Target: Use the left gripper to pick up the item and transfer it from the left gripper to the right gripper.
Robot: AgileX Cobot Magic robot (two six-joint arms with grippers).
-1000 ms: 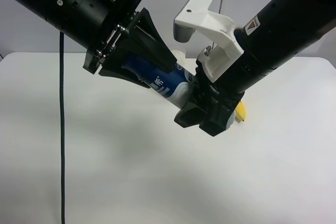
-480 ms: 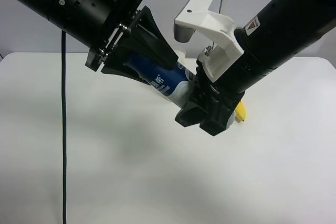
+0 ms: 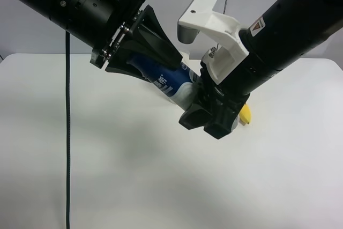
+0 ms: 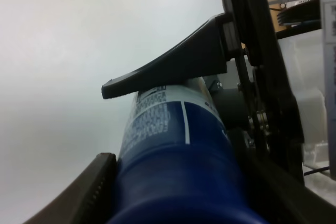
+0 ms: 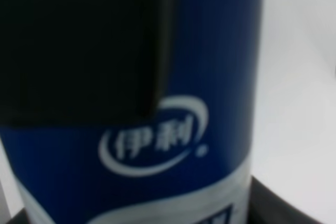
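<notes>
The item point(image 5: 210, 51) shows its blue label and white oval logo, partly behind a black block point(image 5: 79, 40).

Open table point(image 3: 134, 175) below — bottle point(image 3: 179, 87) between left hand point(image 3: 162, 73) and right hand point(image 3: 208, 124), banana point(image 3: 245, 115) beside

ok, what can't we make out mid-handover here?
Exterior high: bottle's white end is hidden behind the right gripper, so its grip is unclear.
Exterior high: banana is mostly behind the right gripper.
Right wrist: blurred close-up of the bottle; own fingers not identifiable.
Left wrist: left gripper holds the bottle, whose near end is blurred and cut off by the frame edge.
</notes>
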